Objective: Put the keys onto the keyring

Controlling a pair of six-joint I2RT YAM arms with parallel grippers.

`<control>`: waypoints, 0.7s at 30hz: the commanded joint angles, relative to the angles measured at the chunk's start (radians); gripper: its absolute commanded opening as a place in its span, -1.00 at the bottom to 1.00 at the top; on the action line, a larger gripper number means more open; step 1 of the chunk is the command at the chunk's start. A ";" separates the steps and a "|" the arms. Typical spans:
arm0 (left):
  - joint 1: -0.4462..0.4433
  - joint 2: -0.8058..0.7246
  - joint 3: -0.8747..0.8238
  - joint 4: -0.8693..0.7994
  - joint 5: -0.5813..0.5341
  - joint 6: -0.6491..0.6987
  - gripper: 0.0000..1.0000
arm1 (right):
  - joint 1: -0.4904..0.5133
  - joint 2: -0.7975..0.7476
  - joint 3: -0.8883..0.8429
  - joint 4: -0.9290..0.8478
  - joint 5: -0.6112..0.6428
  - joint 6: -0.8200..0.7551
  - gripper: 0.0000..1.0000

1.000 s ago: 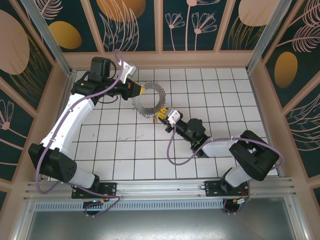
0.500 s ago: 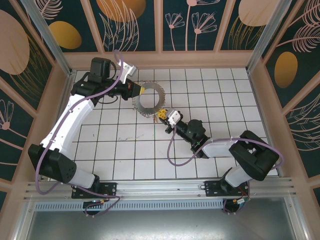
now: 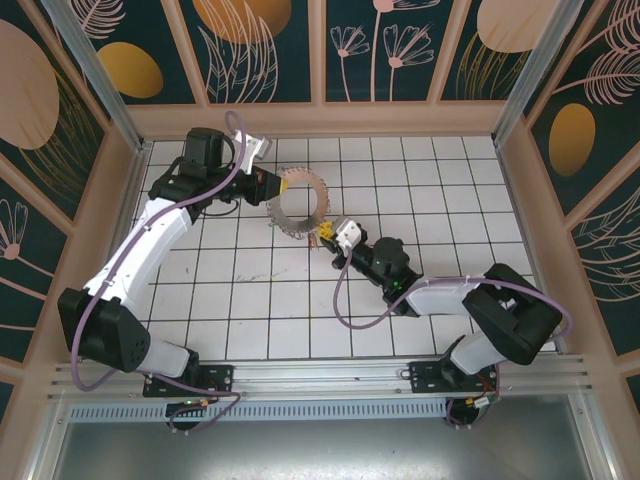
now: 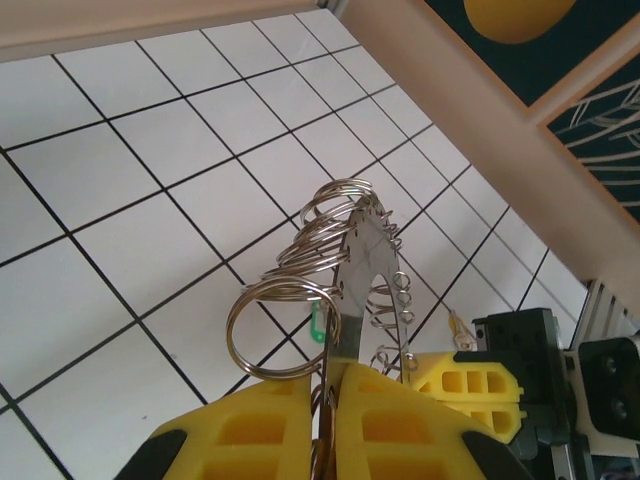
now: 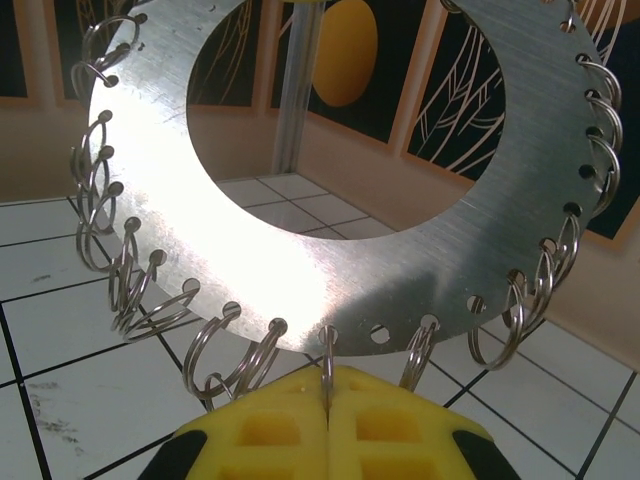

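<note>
The keyring (image 3: 321, 191) is a flat silvery hoop fringed with small split rings, held off the tiled floor (image 3: 250, 290) between both arms. My left gripper (image 3: 272, 184) is shut on its upper-left rim; in the left wrist view the yellow fingers (image 4: 250, 440) clamp the plate's edge (image 4: 365, 255). My right gripper (image 3: 324, 231) is shut at the lower-right rim, pinching one small split ring (image 5: 328, 350) that hangs from the keyring (image 5: 300, 260). A green key head (image 4: 318, 325) shows behind the rings. A brass key also shows.
Wooden walls (image 3: 320, 118) close in the tiled floor on three sides. The right arm (image 3: 420, 285) lies low across the middle right tiles. The right gripper's yellow finger (image 4: 470, 375) sits across the keyring from my left fingers.
The left wrist has turned and shifted slightly, tilting the keyring a little. The right gripper has stayed at the lower rim.
</note>
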 commanded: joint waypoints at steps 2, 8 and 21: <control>0.013 -0.013 -0.055 0.080 -0.031 -0.081 -1.00 | -0.017 -0.074 0.028 0.006 -0.070 0.050 -1.00; 0.044 -0.017 -0.153 0.165 -0.011 -0.161 -1.00 | -0.044 -0.108 0.049 -0.071 -0.118 0.065 -1.00; 0.075 0.014 -0.224 0.286 0.406 -0.275 -1.00 | -0.050 -0.095 0.023 0.004 -0.007 -0.027 -1.00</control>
